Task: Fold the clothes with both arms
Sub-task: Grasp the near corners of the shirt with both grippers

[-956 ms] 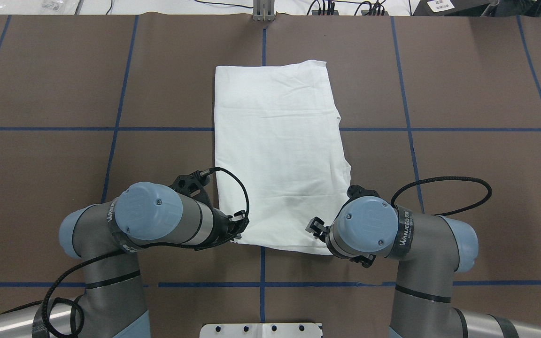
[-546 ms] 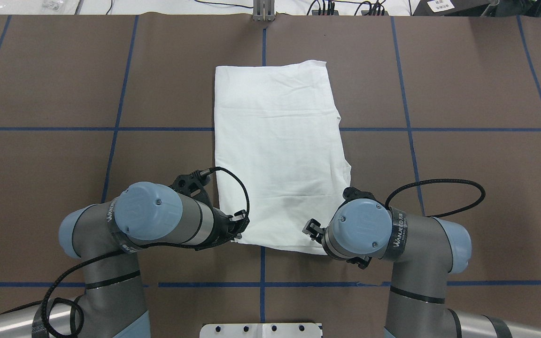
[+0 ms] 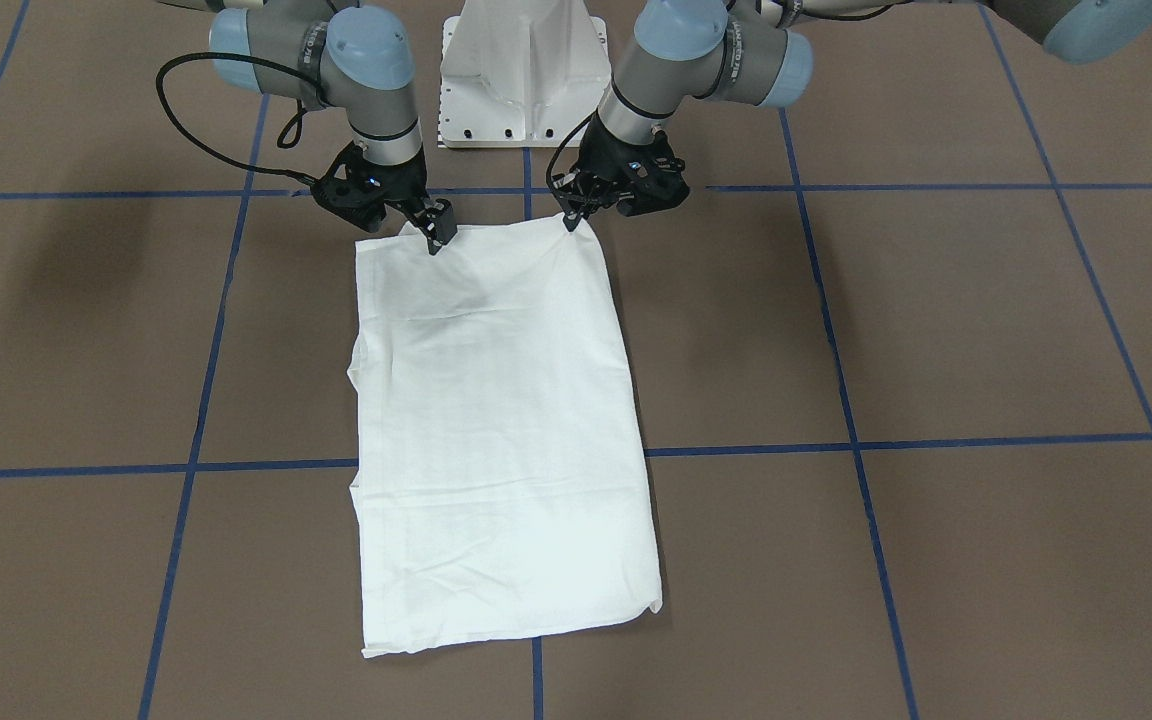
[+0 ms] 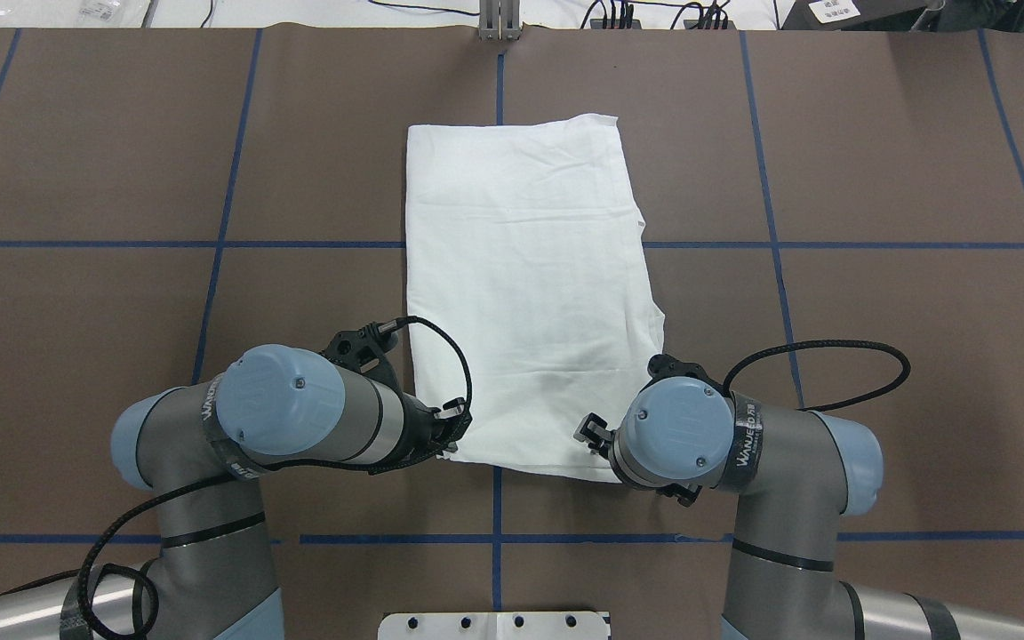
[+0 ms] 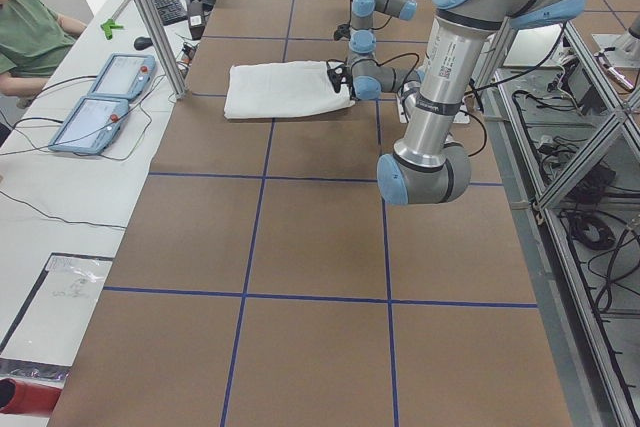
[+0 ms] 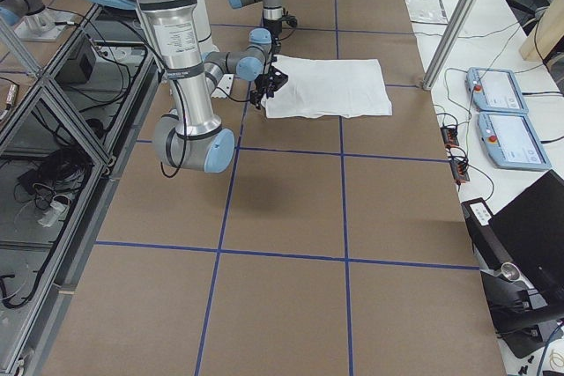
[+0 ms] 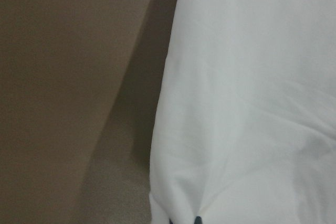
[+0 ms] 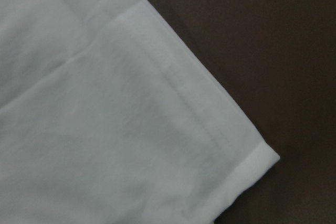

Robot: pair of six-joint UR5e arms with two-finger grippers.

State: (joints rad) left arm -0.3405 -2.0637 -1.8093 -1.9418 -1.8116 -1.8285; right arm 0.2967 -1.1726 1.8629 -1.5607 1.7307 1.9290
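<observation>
The white shirt [image 3: 496, 430] [image 4: 530, 284] lies folded into a long flat rectangle in the middle of the brown table. My left gripper [image 3: 573, 218] [image 4: 452, 442] is shut on the shirt's near left corner, and in the left wrist view the cloth [image 7: 252, 103] puckers toward the dark fingertips at the bottom edge. My right gripper [image 3: 428, 230] [image 4: 590, 437] hangs low over the near right corner and looks open. The right wrist view shows that hemmed corner [image 8: 105, 129] lying flat, with no fingers in frame.
The white pedestal [image 3: 521, 70] [image 4: 494, 625] stands at the robot's edge between the arms. Blue tape lines grid the table. Beyond the far edge lie two control pendants [image 6: 507, 116] and cables. A seated person [image 5: 30, 32] is at that side.
The right arm has come down a little over the shirt's near edge. The left arm and the shirt have stayed still.
</observation>
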